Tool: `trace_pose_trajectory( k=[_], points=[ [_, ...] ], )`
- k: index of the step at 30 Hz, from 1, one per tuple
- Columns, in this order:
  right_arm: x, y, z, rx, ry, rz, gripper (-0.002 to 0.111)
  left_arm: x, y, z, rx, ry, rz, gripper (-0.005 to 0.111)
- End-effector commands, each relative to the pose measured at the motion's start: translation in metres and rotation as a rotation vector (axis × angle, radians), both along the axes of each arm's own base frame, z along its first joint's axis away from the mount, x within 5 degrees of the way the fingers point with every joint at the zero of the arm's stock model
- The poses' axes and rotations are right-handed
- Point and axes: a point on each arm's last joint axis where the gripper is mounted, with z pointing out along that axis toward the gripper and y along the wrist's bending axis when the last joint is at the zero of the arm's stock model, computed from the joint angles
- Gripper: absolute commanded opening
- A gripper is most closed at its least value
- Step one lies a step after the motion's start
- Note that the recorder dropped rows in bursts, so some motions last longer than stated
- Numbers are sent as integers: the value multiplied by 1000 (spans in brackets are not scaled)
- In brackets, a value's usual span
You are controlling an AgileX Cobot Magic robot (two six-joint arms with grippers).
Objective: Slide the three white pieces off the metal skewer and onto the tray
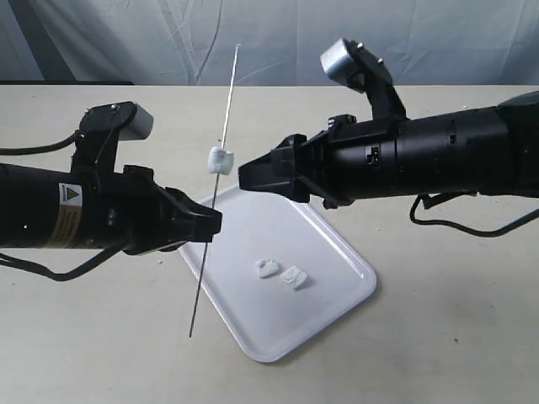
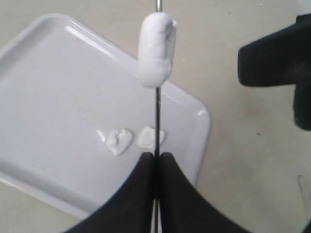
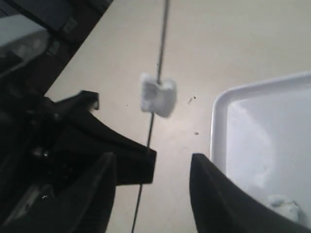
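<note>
- Left gripper [image 1: 210, 224]: jaws pressed together, pinching the metal skewer [image 1: 227, 109] below its middle, left of centre in the exterior view.
- Right gripper [image 1: 246, 175]: jaws spread and empty, tips just right of the rod.
- The last white piece [image 1: 219, 159] sits threaded at centre frame, above the pinch.
- It looks light, soft and probably sticky. Close loosely around the rod beside it and push along rather than crush it.
- The rod is thin and may flex.
- Two loose pieces [image 1: 266, 268] lie on the tray [image 1: 278, 328], lower centre.
</note>
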Motion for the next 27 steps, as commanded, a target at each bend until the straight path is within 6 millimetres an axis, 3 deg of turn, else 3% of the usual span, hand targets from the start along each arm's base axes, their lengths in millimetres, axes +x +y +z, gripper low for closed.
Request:
trace_pose_trajectory(
  k=[1, 5, 15, 27],
  points=[
    [-6, -4, 15, 21, -46, 3, 46, -2, -9, 11, -74, 32, -104, 0],
    [-8, -5, 19, 28, -40, -1, 46, -4, -16, 24, -129, 38, -181, 0],
    [-4, -29, 35, 49, -68, -66, 46, -5, -9, 28, -188, 92, -231, 0],
    [-10, -23, 37, 118, -27, 15, 46, -8, -12, 31, -218, 105, -271, 0]
  ],
)
